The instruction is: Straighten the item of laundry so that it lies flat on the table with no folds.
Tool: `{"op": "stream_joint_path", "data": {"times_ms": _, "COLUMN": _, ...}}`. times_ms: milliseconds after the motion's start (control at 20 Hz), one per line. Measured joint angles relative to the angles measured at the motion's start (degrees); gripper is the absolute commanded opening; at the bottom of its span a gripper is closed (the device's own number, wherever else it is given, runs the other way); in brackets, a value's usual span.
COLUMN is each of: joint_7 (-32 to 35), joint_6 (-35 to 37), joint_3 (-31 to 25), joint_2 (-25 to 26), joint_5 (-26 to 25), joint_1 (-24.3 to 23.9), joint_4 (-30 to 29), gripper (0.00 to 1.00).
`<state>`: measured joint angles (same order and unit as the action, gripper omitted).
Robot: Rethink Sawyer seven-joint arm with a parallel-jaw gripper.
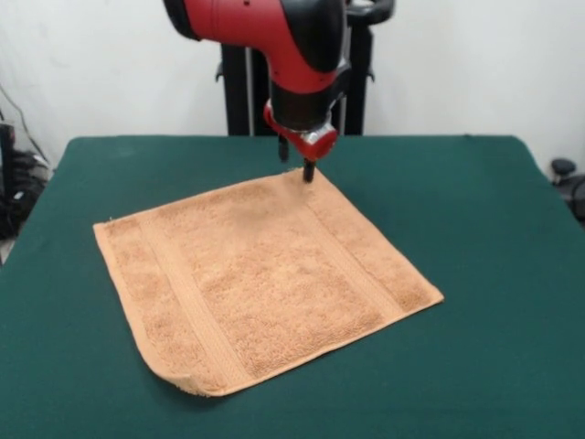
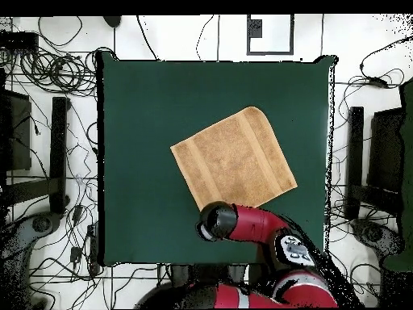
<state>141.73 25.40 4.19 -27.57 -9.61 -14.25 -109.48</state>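
The tan-orange towel (image 1: pixel 265 274) lies spread out on the dark green table (image 1: pixel 475 183), turned like a diamond, with band stripes near two edges. Its near corner (image 1: pixel 187 384) is rounded and slightly curled under. My gripper (image 1: pixel 308 170), slightly tilted, points down at the towel's far corner and touches or nearly touches it. In the overhead view the towel (image 2: pixel 234 160) lies right of the middle of the table (image 2: pixel 137 105), and the red arm (image 2: pixel 246 224) covers the towel corner nearest the robot.
The black pedestal (image 1: pixel 239 91) stands behind the table's far edge. Cables (image 2: pixel 48 73) and black stands (image 2: pixel 58 153) surround the table on the floor. Green cloth shows on all sides of the towel.
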Motion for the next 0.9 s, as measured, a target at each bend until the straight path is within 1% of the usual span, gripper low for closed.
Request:
{"op": "stream_joint_path", "data": {"times_ms": 50, "joint_7": 0.0, "joint_6": 0.07, "joint_3": 0.05, "joint_2": -0.47, "joint_5": 0.0, "joint_1": 0.05, "joint_4": -0.37, "gripper": 1.0}}
{"op": "stream_joint_path", "data": {"times_ms": 150, "joint_7": 0.0, "joint_6": 1.23, "joint_3": 0.6, "joint_2": -4.88, "joint_5": -0.04, "joint_1": 0.1, "joint_4": -3.47, "gripper": 1.0}}
{"op": "stream_joint_path", "data": {"times_ms": 350, "joint_7": 0.0, "joint_6": 2.46, "joint_3": 1.09, "joint_2": -9.33, "joint_5": -0.05, "joint_1": -0.59, "joint_4": -6.21, "gripper": 1.0}}
{"op": "stream_joint_path", "data": {"times_ms": 450, "joint_7": 0.0, "joint_6": 2.53, "joint_3": 1.36, "joint_2": -12.14, "joint_5": -0.05, "joint_1": -1.98, "joint_4": -7.92, "gripper": 1.0}}
{"op": "stream_joint_path", "data": {"times_ms": 650, "joint_7": 0.0, "joint_6": 2.52, "joint_3": 1.56, "joint_2": -13.68, "joint_5": -0.52, "joint_1": -3.69, "joint_4": -8.52, "gripper": 1.0}}
{"op": "stream_joint_path", "data": {"times_ms": 900, "joint_7": 0.0, "joint_6": 2.49, "joint_3": 1.67, "joint_2": -13.35, "joint_5": -2.46, "joint_1": -4.57, "joint_4": -8.54, "gripper": 1.0}}
